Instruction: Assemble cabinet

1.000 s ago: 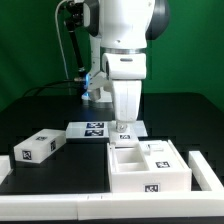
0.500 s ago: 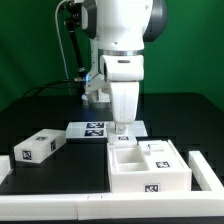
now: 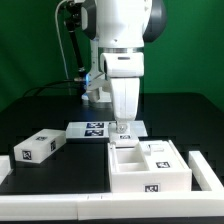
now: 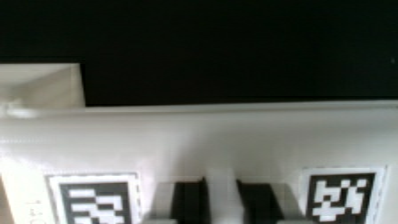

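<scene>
The cabinet [image 3: 148,168] is a white boxy frame with inner compartments and stands at the front on the exterior view's right. A tagged white block [image 3: 160,150] sits inside it. A loose drawer block [image 3: 38,147] with a tag lies at the exterior view's left. My gripper [image 3: 122,128] hangs straight down at the cabinet's back wall. In the wrist view my gripper [image 4: 222,202] shows two dark fingers [image 4: 187,202] close together with a thin white strip between them. The white cabinet surface [image 4: 214,140] fills the lower half of that view, with a tag [image 4: 89,200] on each side of the fingers.
The marker board [image 3: 92,128] lies flat just behind the cabinet, by the arm. Another white part [image 3: 206,168] lies at the exterior view's right of the cabinet. A white ledge [image 3: 60,208] runs along the table's front edge.
</scene>
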